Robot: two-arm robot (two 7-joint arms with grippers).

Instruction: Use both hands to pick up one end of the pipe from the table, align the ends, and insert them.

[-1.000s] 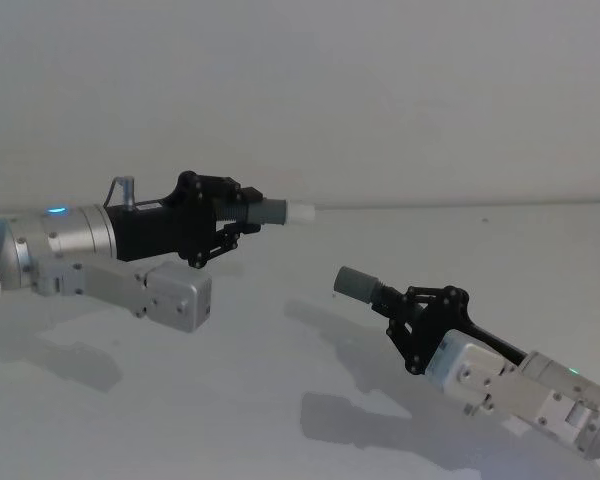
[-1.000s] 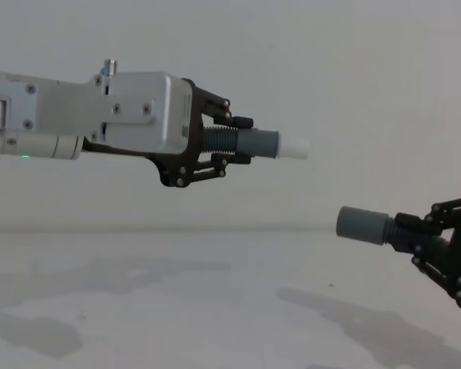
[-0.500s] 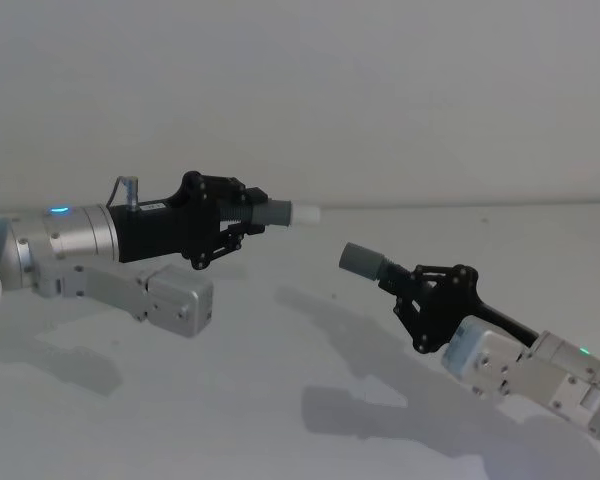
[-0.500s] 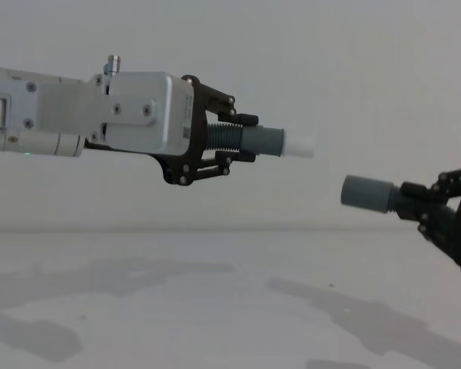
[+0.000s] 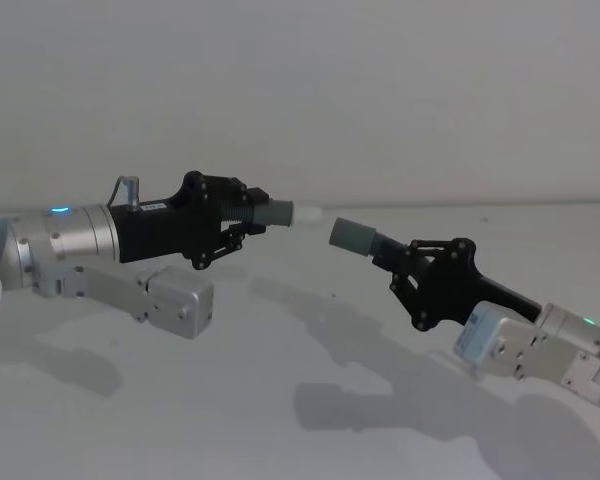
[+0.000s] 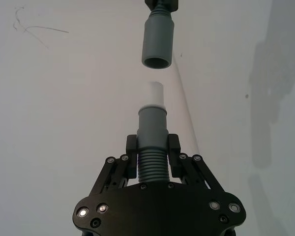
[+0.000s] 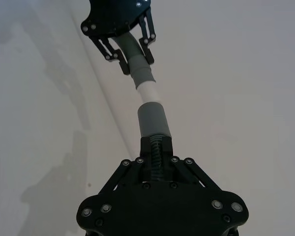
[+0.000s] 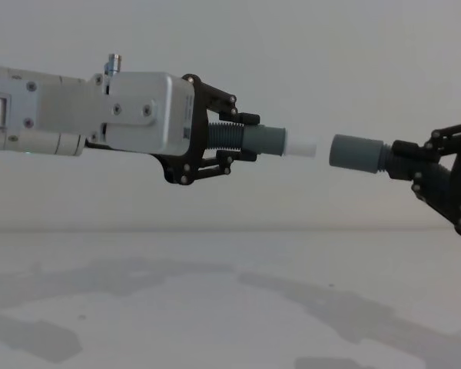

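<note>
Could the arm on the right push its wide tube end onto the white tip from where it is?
Probably yes. The right end effector holds the wide tube end facing the white tip held by the left end effector. Only open air lies between them, and they look nearly lined up.

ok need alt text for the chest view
Two grippers hold pipe ends facing each other in mid-air, a small gap between them: the left gripper holds the white-tipped cuff, the right gripper the wider socket, above the white table.
</note>
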